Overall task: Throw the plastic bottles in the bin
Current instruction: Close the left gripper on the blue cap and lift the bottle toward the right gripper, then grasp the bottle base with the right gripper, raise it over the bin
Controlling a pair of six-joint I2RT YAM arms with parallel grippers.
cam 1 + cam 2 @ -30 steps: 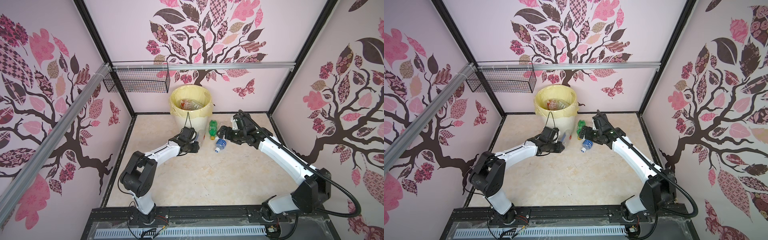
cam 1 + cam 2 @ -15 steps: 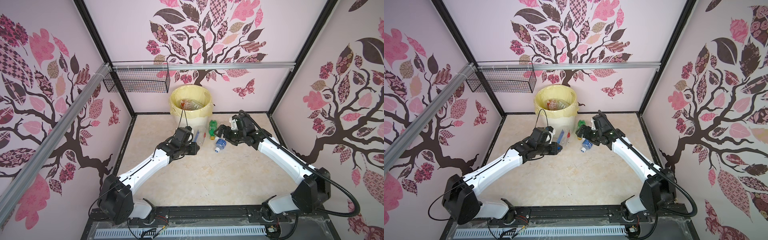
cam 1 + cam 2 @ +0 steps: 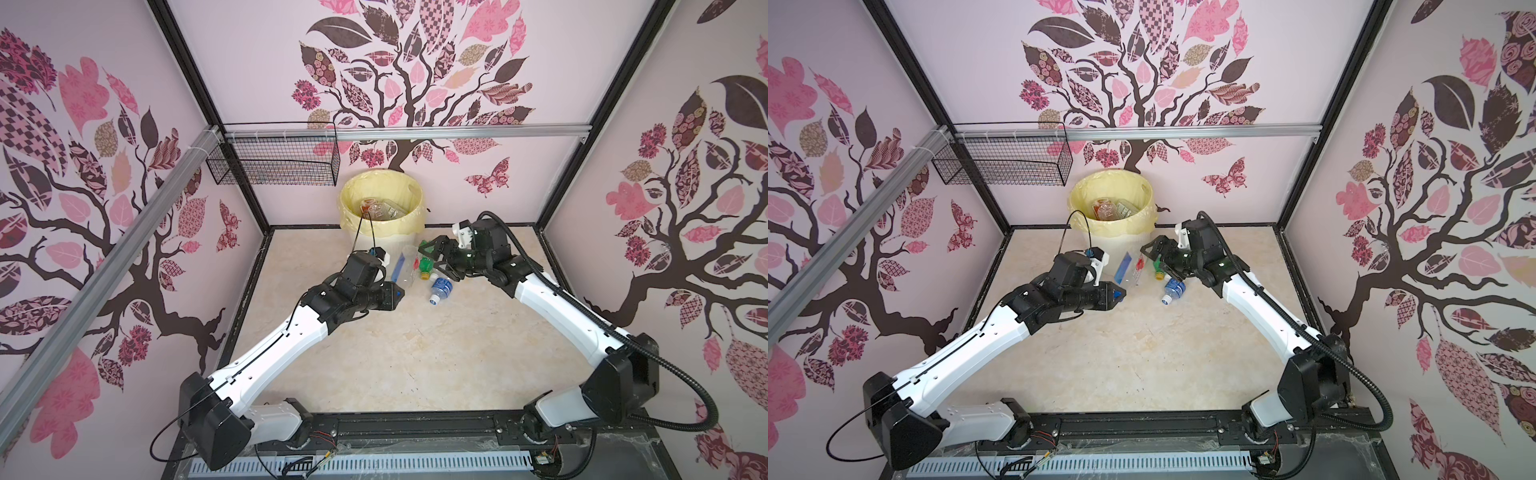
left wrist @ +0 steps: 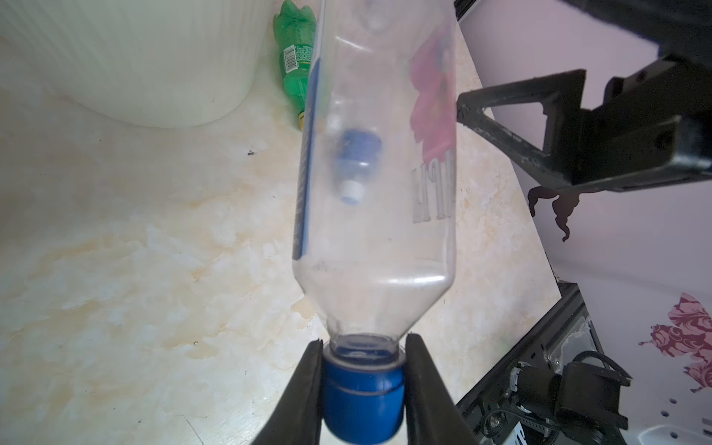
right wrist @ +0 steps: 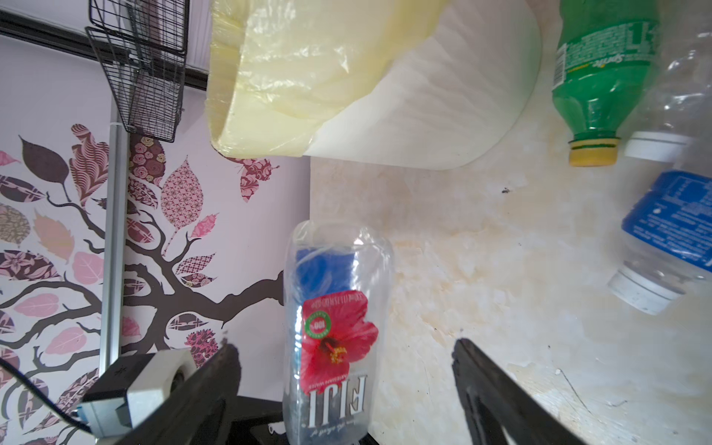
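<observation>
While the left pincer (image 4: 364,346) clamps the Fiji bottle (image 4: 375,154) by its blue cap (image 4: 362,400), the right pincer (image 5: 345,348) stands wide near its base.
The bottle is just beside the ribbed bin (image 3: 388,243).

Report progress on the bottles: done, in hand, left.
Done: several bottles lie in the bin. In hand: the left gripper is shut on the blue cap of the clear bottle; the right gripper is open near it. Left: at least the green bottle and the blue-labelled bottle on the floor.
</observation>
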